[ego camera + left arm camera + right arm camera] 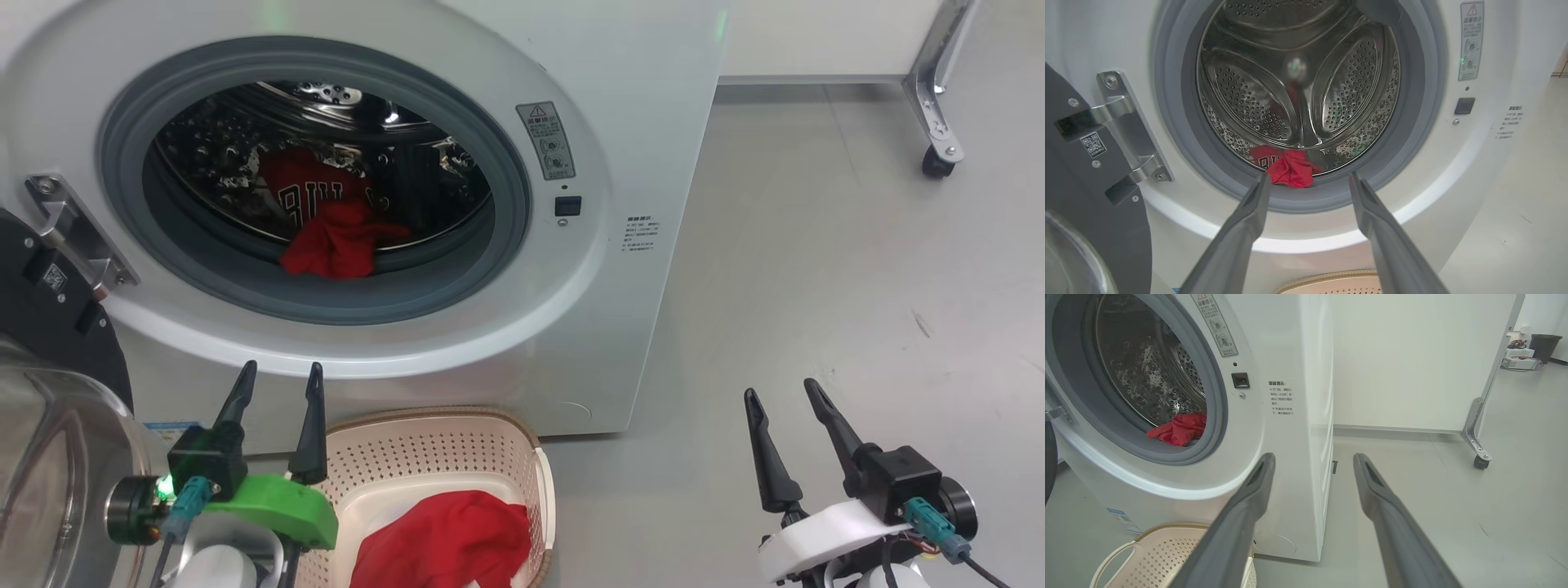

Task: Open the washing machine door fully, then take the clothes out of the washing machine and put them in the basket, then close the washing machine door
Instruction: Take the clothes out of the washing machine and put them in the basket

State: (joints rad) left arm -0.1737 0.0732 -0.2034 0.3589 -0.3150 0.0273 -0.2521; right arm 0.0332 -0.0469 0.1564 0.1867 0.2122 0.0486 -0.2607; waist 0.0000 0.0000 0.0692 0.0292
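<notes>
The washing machine [653, 122] is standing on the grey floor [816, 286] with its white front facing the head camera. The washing machine door [49, 327] is hanging swung out at the lower left on a metal hinge [73, 229], showing its glossy black inner face and the bulge of clear glass below. Inside, the steel drum [326, 94] is gleaming behind the grey rubber seal [122, 139]. The clothes [335, 237] are lying at the drum's bottom near the front lip: a bright red jersey with white-edged black lettering, and a crumpled red piece lying in front of it. Another red garment [445, 543] is lying bunched inside the basket [433, 445], which is sitting on the floor just in front of the machine, cream and perforated with a brown woven-look rim. The left claw [282, 369] is hovering above the basket's left edge, fingers spread apart and empty, pointing at the drum opening. The right claw [780, 389] is hanging over bare floor well to the right, likewise spread and gripping nothing.
</notes>
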